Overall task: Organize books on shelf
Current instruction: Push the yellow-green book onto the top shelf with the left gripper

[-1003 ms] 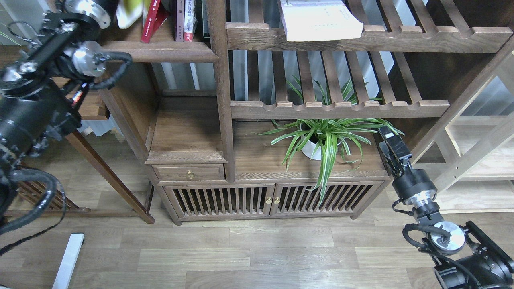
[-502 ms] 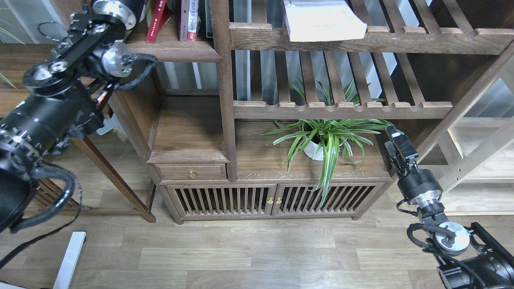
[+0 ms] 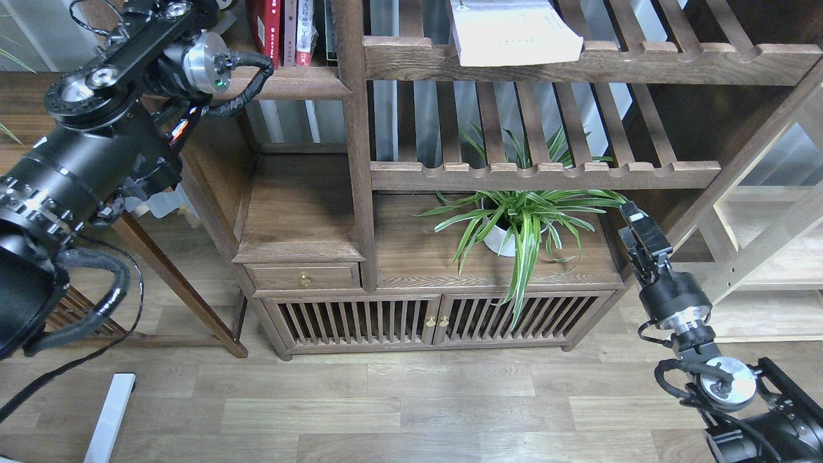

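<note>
Head view looks down on a dark walnut bookcase (image 3: 302, 212) standing on a wood-plank floor (image 3: 411, 411). At the top left, the shelf (image 3: 302, 82), a solid dark-brown board with a moulded front edge, carries the books upright against the thick post (image 3: 353, 128): a dark red book (image 3: 268, 29) on the left, with a pale-spined book (image 3: 290, 29) and a red-and-white-spined book (image 3: 305, 32) just beside it on the right. A white book (image 3: 511, 35) lies flat on the upper slatted rack (image 3: 578, 61), well apart from the shelf, its near edge overhanging the rack's front rail.

The left arm (image 3: 96, 128) rises from the left edge to the top left corner, its silver wrist joint (image 3: 204, 61) close in front of the shelf's left end and just left of the dark red book. Its far end runs out of the frame at the top, so the left hand is not visible and how it stands cannot be told.

The right hand (image 3: 633, 218) points up at the right end of the lower cabinet top (image 3: 418, 257), beside the leaves of a potted spider plant (image 3: 524, 225) and far from all the books. It holds nothing; it is dark and seen nearly end-on, so I cannot tell how wide its fingers stand.
</note>
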You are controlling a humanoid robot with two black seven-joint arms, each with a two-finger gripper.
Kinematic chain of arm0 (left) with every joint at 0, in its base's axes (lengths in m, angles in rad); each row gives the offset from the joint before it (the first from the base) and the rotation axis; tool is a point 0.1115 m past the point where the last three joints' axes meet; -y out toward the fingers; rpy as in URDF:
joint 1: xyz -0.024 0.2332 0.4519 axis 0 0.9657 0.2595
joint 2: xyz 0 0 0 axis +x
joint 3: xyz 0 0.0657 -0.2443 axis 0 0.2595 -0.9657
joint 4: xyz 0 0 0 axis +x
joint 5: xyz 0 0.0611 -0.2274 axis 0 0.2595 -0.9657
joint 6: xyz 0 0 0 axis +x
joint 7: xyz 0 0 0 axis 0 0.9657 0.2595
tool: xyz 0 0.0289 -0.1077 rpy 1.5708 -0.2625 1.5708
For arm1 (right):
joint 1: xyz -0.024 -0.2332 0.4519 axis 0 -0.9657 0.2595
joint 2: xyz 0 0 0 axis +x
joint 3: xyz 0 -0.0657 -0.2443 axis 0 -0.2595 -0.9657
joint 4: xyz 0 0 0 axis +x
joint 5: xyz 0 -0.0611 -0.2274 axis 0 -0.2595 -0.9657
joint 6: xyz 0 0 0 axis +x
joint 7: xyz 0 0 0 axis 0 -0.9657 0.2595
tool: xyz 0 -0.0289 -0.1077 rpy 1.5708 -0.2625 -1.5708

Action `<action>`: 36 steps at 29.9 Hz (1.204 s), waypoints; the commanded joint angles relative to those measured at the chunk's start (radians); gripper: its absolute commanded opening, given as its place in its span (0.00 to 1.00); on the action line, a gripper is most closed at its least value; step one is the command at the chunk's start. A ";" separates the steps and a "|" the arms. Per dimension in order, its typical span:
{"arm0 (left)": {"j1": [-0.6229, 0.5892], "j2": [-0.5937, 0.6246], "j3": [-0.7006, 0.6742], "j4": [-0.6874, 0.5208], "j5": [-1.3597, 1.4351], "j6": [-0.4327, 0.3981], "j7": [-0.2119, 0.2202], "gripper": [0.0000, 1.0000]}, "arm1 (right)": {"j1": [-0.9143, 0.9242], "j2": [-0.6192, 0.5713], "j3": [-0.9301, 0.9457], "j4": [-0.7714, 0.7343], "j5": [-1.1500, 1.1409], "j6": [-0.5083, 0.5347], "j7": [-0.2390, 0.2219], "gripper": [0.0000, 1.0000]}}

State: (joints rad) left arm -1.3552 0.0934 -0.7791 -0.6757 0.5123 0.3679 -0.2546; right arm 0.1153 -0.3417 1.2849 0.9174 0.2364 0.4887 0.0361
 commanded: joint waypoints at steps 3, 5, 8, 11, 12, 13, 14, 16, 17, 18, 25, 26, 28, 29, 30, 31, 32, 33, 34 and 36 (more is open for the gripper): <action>-0.044 0.032 -0.005 -0.001 0.000 0.009 0.014 0.75 | -0.002 0.000 -0.001 0.000 0.000 0.000 -0.001 0.79; -0.056 0.039 -0.006 0.001 0.000 0.009 0.015 0.75 | -0.002 -0.002 -0.001 0.000 0.000 0.000 -0.001 0.79; -0.059 0.043 -0.038 -0.004 0.000 0.009 0.005 0.76 | -0.002 -0.002 -0.001 0.000 0.000 0.000 -0.001 0.79; -0.061 0.046 -0.057 -0.018 0.000 0.009 0.006 0.78 | -0.002 -0.002 -0.001 -0.003 0.001 0.000 0.001 0.80; -0.061 0.052 -0.058 -0.030 0.000 0.009 0.015 0.79 | -0.002 -0.002 0.001 -0.006 0.001 0.000 0.001 0.80; -0.061 0.061 -0.061 -0.036 0.000 0.009 0.018 0.79 | 0.000 -0.002 0.001 -0.006 0.001 0.000 0.001 0.80; -0.059 0.071 -0.066 -0.041 -0.001 0.009 0.015 0.79 | 0.000 -0.002 0.001 -0.008 0.001 0.000 0.001 0.80; -0.051 0.072 -0.084 -0.045 -0.001 0.009 -0.012 0.79 | 0.001 0.000 -0.001 -0.008 0.001 0.000 -0.001 0.80; -0.045 0.072 -0.095 -0.054 -0.001 0.011 -0.024 0.79 | 0.001 0.001 -0.002 -0.008 0.001 0.000 0.001 0.80; -0.041 0.072 -0.101 -0.067 -0.001 0.014 -0.034 0.79 | 0.001 0.003 -0.004 -0.008 0.001 0.000 -0.001 0.80; -0.033 0.078 -0.106 -0.120 -0.001 0.071 -0.037 0.84 | 0.006 0.012 -0.012 -0.032 -0.002 0.000 -0.001 0.81; -0.031 0.084 -0.106 -0.122 -0.001 0.062 -0.034 0.86 | 0.006 0.012 -0.012 -0.038 -0.002 0.000 0.001 0.82; -0.024 0.109 -0.100 -0.125 -0.003 0.056 -0.032 0.90 | 0.007 0.013 -0.013 -0.052 -0.002 0.000 0.001 0.82; -0.021 0.123 -0.100 -0.130 -0.003 0.051 -0.032 0.91 | 0.007 0.015 -0.013 -0.057 -0.002 0.000 0.001 0.83; -0.018 0.137 -0.100 -0.142 -0.006 0.034 -0.029 0.93 | 0.010 0.018 -0.015 -0.061 -0.003 0.000 0.001 0.83; -0.015 0.146 -0.100 -0.151 -0.014 0.013 -0.029 0.93 | 0.014 0.021 -0.015 -0.063 -0.003 0.000 -0.001 0.83; -0.013 0.157 -0.100 -0.156 -0.026 -0.013 -0.028 0.94 | 0.017 0.024 -0.015 -0.063 -0.003 0.000 -0.001 0.83; -0.009 0.172 -0.100 -0.154 -0.040 -0.051 -0.026 0.94 | 0.029 0.027 -0.015 -0.066 -0.005 0.000 -0.001 0.83; -0.007 0.184 -0.100 -0.154 -0.053 -0.084 -0.026 0.94 | 0.038 0.029 -0.015 -0.069 -0.005 0.000 -0.001 0.83; -0.004 0.210 -0.103 -0.151 -0.096 -0.159 -0.029 0.96 | 0.050 0.035 -0.019 -0.077 -0.006 0.000 -0.001 0.83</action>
State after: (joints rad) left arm -1.3643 0.2692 -0.8791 -0.8281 0.4650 0.3029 -0.2819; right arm 0.1476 -0.3145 1.2696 0.8498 0.2322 0.4887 0.0359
